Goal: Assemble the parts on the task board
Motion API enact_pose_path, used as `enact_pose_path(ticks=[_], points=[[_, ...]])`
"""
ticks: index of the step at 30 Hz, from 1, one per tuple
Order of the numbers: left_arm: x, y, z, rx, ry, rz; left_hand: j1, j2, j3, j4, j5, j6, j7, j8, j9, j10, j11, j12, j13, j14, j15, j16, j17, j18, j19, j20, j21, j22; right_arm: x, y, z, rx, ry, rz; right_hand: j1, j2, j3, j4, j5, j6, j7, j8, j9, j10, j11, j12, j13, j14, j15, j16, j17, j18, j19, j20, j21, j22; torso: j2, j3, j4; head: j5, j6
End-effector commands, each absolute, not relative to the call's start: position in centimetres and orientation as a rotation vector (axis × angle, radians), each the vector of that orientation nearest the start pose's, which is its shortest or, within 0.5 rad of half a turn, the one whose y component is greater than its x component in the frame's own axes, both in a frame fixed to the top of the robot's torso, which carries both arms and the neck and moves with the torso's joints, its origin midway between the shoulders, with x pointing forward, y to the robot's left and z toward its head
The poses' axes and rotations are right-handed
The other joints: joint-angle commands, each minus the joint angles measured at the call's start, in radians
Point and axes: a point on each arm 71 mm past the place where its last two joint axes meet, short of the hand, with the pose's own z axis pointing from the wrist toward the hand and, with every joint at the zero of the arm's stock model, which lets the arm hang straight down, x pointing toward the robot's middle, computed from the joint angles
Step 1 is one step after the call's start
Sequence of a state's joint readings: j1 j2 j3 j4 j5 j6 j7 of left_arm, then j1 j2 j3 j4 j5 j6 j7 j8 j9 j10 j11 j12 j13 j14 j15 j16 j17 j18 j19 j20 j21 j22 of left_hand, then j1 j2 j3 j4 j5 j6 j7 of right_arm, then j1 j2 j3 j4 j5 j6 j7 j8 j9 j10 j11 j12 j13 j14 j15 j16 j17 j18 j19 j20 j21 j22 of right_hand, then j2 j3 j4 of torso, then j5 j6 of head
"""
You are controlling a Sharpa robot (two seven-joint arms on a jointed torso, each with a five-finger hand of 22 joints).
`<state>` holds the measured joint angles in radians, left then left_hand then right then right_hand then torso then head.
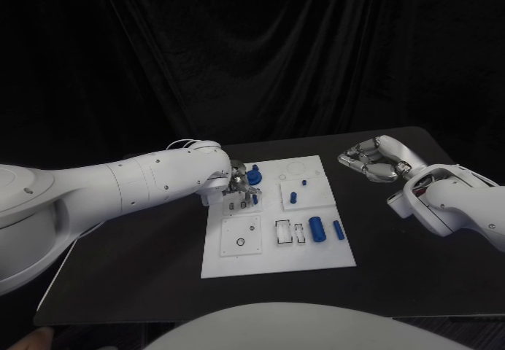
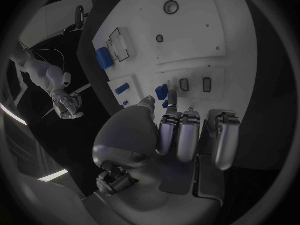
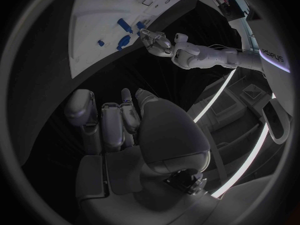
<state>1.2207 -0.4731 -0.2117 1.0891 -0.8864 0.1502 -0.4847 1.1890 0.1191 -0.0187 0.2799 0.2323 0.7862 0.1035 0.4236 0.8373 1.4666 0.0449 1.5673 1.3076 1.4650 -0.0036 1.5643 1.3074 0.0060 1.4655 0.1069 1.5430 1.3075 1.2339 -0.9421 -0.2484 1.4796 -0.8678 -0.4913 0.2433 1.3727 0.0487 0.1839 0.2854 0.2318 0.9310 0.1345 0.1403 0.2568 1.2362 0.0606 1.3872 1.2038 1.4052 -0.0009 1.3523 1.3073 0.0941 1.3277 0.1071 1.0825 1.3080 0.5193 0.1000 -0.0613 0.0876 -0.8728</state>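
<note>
Your left hand (image 1: 240, 184) sits over the far left corner of the task board (image 1: 276, 259), fingers drawn together around a blue part (image 2: 161, 91); whether they truly pinch it you cannot tell. Your right hand (image 1: 374, 160) hangs off the board's far right side above the black table (image 1: 137, 277), fingers curled in on nothing. More blue parts (image 1: 316, 230) lie on the board's right half.

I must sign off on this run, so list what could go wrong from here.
1. The left hand works at the task board's far left corner around a blue part; its grip looks hidden, so the part could slip or tip.
2. Loose blue pieces lie near the board's right edge and might roll if the board is nudged.
3. The right hand waits off the board, so nothing steadies it.
</note>
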Motion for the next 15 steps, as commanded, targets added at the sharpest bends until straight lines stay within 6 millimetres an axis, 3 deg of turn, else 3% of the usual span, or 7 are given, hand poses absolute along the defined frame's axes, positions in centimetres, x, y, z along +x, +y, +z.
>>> enact_pose_path(ticks=[1,11,15], points=[[51.56,15.14,-29.44,-0.258,2.494,-0.385,0.003,0.001,0.000,-0.009,0.005,0.003,-0.002,-0.008,0.002,0.104,-0.009,0.004,0.263,0.106,-0.009,0.006,0.263,0.015,0.042,-0.006,-0.006,0.197,46.66,-26.91,-23.04,0.301,1.662,0.892,0.009,0.002,0.007,0.001,0.007,0.004,-0.001,0.000,-0.001,0.007,-0.002,0.001,-0.001,0.007,-0.003,-0.005,0.009,0.008,0.005,-0.001,-0.005,0.128,0.000,0.0005,0.0003,-0.002,0.000],[51.51,15.01,-29.54,-0.255,2.492,-0.396,0.013,0.001,0.007,-0.017,0.016,0.007,-0.003,-0.014,0.004,0.104,-0.011,0.004,0.263,0.106,-0.011,0.006,0.263,0.015,0.042,-0.007,-0.007,0.196,46.70,-26.84,-23.08,0.302,1.666,0.890,0.009,0.003,0.008,0.002,0.007,0.005,-0.001,0.000,-0.001,0.007,-0.002,0.001,-0.001,0.007,-0.003,-0.006,0.007,0.008,0.004,-0.001,-0.006,0.128,0.001,0.0004,-0.0004,0.001,0.000],[51.51,15.02,-29.58,-0.255,2.494,-0.395,0.020,0.001,0.016,-0.024,0.041,0.014,-0.005,-0.021,0.006,0.104,-0.013,0.004,0.263,0.106,-0.013,0.006,0.263,0.015,0.042,-0.009,-0.008,0.196,46.69,-26.87,-23.09,0.304,1.668,0.888,0.008,0.003,0.008,0.002,0.007,0.005,-0.001,0.000,-0.001,0.006,-0.002,0.000,-0.002,0.007,-0.003,-0.006,0.007,0.008,0.004,-0.001,-0.006,0.128,0.001,0.0008,-0.0009,0.003,0.000]])
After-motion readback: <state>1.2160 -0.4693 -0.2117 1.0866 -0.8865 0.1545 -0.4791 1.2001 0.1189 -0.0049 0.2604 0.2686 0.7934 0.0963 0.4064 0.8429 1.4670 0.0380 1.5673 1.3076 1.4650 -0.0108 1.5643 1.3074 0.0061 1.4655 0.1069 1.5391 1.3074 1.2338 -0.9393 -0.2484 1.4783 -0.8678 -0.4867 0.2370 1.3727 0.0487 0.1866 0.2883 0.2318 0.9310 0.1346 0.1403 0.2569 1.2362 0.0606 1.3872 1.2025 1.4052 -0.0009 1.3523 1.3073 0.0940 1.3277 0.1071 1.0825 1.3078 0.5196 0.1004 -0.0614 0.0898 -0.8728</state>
